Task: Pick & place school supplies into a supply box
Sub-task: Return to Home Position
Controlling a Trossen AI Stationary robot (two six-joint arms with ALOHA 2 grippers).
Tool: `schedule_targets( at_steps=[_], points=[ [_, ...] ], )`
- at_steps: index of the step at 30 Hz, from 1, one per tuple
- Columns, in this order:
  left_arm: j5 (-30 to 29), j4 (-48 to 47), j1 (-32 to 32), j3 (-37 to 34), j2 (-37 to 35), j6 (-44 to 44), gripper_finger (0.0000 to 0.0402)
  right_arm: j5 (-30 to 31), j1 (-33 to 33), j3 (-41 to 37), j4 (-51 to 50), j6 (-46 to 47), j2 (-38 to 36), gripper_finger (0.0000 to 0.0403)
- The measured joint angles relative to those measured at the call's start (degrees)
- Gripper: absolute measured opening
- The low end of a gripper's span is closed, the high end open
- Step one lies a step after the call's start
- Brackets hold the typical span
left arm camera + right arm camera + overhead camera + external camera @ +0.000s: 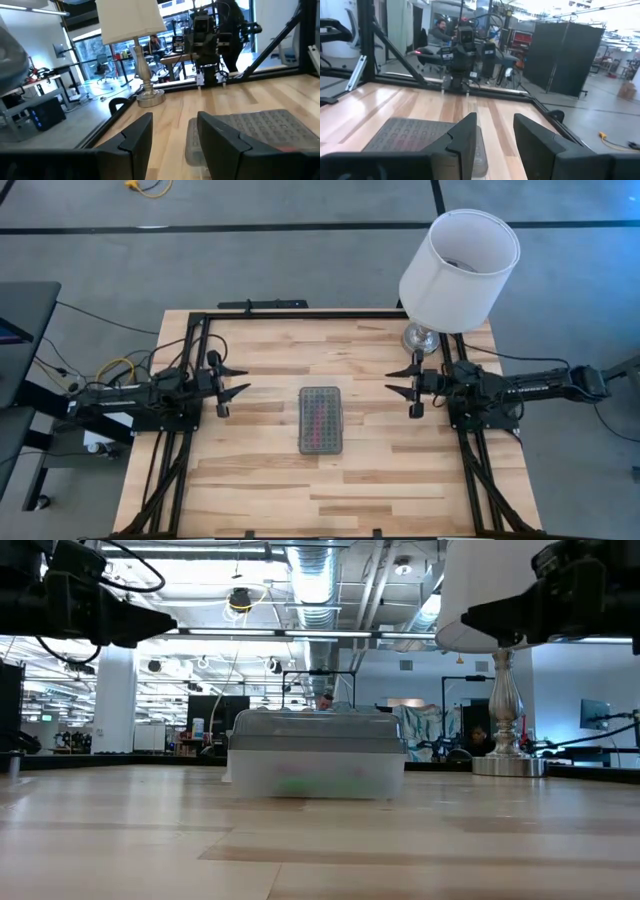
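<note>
Nearest lay the bare planks of the counter (pixel 320 840), then the supply box (pixel 316 765) at its centre, lid shut, with pink and green school supplies (pixel 319 426) showing dimly through it. I'd judge it light, stiff, slick-walled plastic, best pinched across its narrow width, low on the body so the hinged lid isn't popped. On either side, well apart from it, the left gripper (pixel 243 380) and right gripper (pixel 391 383) hung with fingers spread and empty. Farther back stood the white lamp (pixel 458 265).

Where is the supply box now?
High view: the supply box sits closed at the table's centre, between the left gripper and the right gripper, touching neither.
</note>
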Motion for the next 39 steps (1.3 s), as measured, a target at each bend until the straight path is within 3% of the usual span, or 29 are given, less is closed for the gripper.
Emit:
schedule_targets(
  at_steps=[8, 15, 23, 33, 39],
  points=[
    [-0.8, -2.3, -0.9, 0.0, 0.0, 1.0, 0.0151, 0.6, 1.2, -4.5, -0.5, -1.7, -7.4, 0.0127],
    [-0.7, -3.1, -0.9, -0.1, 0.0, 0.9, 0.0151, 0.5, 1.2, -4.5, -9.2, -3.0, -19.6, 0.0127],
    [0.8, -3.3, -0.9, -0.1, 0.0, 0.8, 0.0151, 0.5, 2.0, -4.6, -25.9, -1.1, -34.2, 0.0127],
    [0.9, -3.4, -0.9, -0.2, 0.0, 1.0, 0.0151, 2.5, 6.8, -4.6, -30.2, -0.7, -34.1, 0.0127],
    [4.9, -4.2, -0.9, -0.2, 0.0, 0.9, 0.0151, 3.6, 7.1, -4.6, -30.0, 1.1, -32.5, 0.0127]
  ],
)
